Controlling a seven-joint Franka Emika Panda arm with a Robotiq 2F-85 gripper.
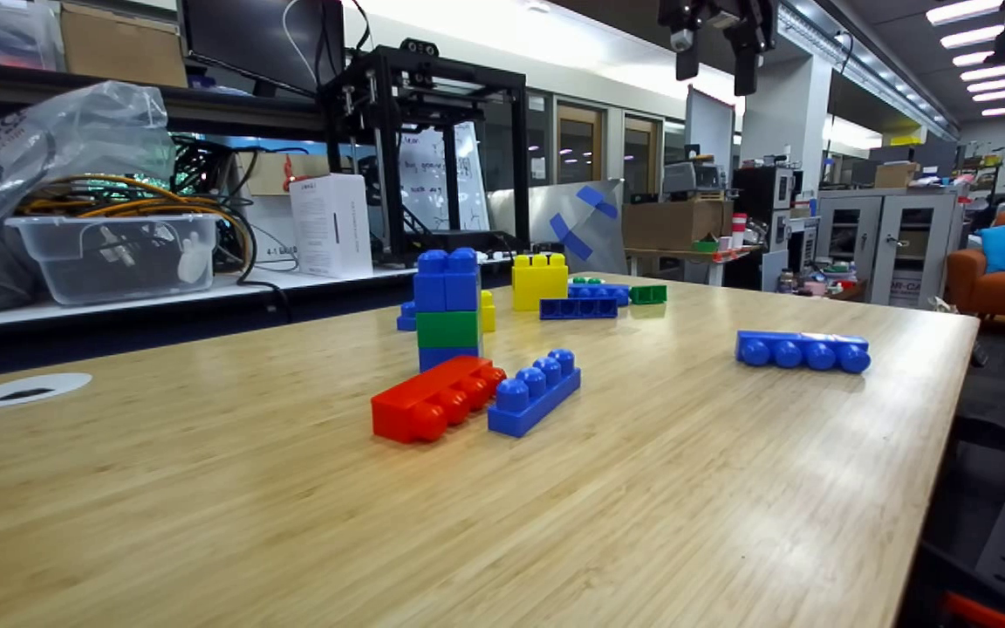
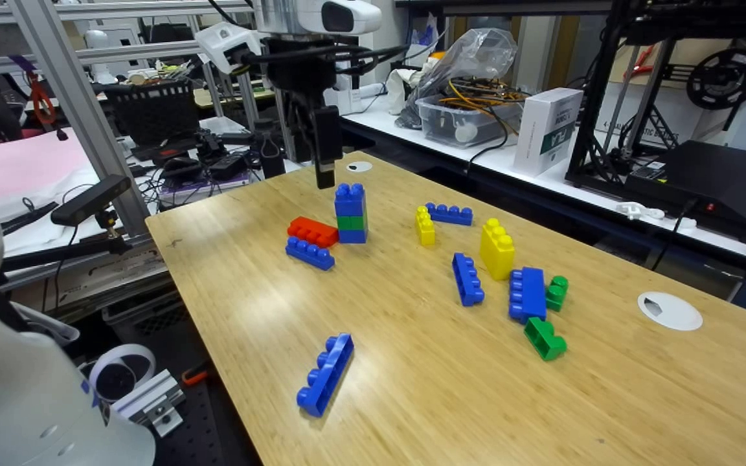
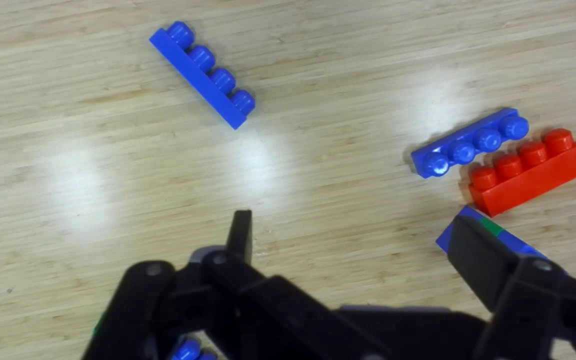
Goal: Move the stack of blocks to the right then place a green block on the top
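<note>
The table (image 2: 405, 375) bears loose bricks (image 2: 530, 294) — and a tower (image 2: 351, 222).

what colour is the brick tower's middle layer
Green: the middle layer of the upright blue-and-green plastic brick tower, clearest in an exterior view.

The arm (image 2: 33, 382) is white, its pincer (image 1: 716, 80) black

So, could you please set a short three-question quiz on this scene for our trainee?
1. Which colour is the middle layer of the upright tower of blue and green plastic bricks? A) blue B) green C) red
2. True or false: the black two-fingered hand stands open, holding nothing.
3. Which lies nearer the tower: the long red plastic brick or the slim blue plastic brick beside it?
Key: 1 B; 2 true; 3 the red brick.
</note>
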